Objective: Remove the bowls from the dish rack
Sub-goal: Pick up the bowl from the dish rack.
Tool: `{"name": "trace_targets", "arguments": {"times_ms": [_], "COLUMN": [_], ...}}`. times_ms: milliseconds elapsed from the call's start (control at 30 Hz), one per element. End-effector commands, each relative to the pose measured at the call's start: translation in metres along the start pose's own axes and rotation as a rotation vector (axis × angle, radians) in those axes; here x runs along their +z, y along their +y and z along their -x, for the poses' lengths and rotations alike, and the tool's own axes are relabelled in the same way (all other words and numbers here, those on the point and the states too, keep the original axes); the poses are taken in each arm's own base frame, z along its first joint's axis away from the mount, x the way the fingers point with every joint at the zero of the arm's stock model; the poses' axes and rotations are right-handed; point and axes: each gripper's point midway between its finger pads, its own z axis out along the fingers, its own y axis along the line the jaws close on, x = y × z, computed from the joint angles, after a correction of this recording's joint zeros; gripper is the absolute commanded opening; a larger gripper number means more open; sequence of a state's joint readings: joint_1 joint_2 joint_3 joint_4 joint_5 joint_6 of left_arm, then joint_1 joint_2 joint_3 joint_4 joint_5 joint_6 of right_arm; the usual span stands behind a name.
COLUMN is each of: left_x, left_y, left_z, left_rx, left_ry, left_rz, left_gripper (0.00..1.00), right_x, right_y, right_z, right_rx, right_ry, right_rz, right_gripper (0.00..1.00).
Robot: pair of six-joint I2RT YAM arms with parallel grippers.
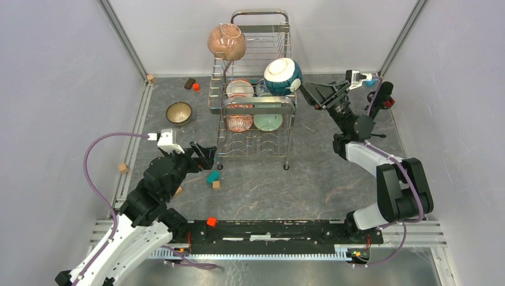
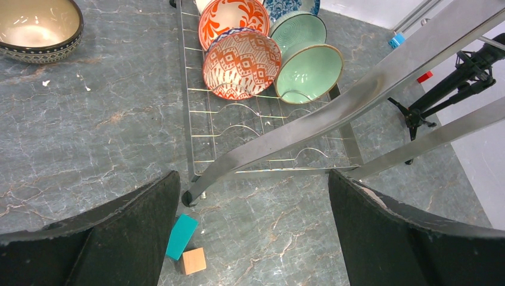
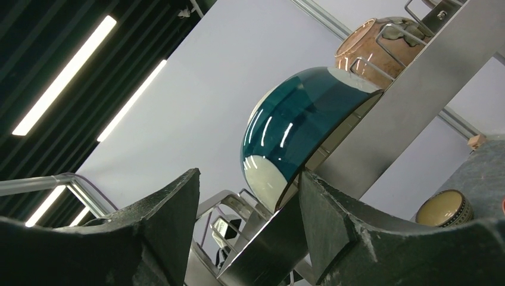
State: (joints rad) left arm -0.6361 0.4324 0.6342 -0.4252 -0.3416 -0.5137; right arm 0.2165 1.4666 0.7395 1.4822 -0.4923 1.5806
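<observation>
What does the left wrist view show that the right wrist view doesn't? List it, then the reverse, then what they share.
Left wrist only: the red-patterned bowl and the pale green bowl standing low in the dish rack, plus the teal block and wooden block on the table. Right wrist only: the teal-and-white bowl and the pink-brown bowl on its upper tier. Both: the dish rack and the dark patterned bowl on the table.

The left arm leans forward from its base at the near left, elbow bent. The left gripper points to the right and angles downward, its jaws spread as wide as they go. The right arm folds up from its base and stretches far back and leftward, with the right gripper tilted upward and its jaws parted.
</observation>
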Motion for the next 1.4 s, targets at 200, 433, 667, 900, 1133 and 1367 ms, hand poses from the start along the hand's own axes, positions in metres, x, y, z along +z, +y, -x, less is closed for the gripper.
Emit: {"name": "trace_targets", "arguments": {"times_ms": [200, 433, 667, 900, 1133, 1367], "left_x": [0.001, 0.001, 0.003, 0.003, 0.002, 0.000], "left_y": [0.001, 0.001, 0.002, 0.002, 0.002, 0.003], "left_z": [0.003, 0.003, 0.002, 0.002, 0.003, 0.005], "left_rx": [0.023, 0.026, 0.027, 0.027, 0.026, 0.023], "left_ry": [-0.008, -0.006, -0.003, -0.002, -0.007, -0.017], "left_rz": [0.006, 0.008, 0.014, 0.016, 0.017, 0.020], "left_gripper": [1.00, 1.00, 1.00, 1.00, 1.00, 1.00], "right_x": [0.014, 0.019, 0.024, 0.030, 0.033, 0.047], "right_y": [0.059, 0.054, 0.058, 0.065, 0.073, 0.084], "right_z": [0.001, 0.001, 0.000, 0.000, -0.001, 0.000], "right_rx": [-0.068, -0.040, -0.027, -0.028, -0.031, -0.034], "right_ry": [0.025, 0.027, 0.033, 0.038, 0.043, 0.059], "right_rz": [0.256, 0.269, 0.305, 0.333, 0.376, 0.405], "right_gripper": [0.63, 0.56, 0.47, 0.35, 0.20, 0.00]}}
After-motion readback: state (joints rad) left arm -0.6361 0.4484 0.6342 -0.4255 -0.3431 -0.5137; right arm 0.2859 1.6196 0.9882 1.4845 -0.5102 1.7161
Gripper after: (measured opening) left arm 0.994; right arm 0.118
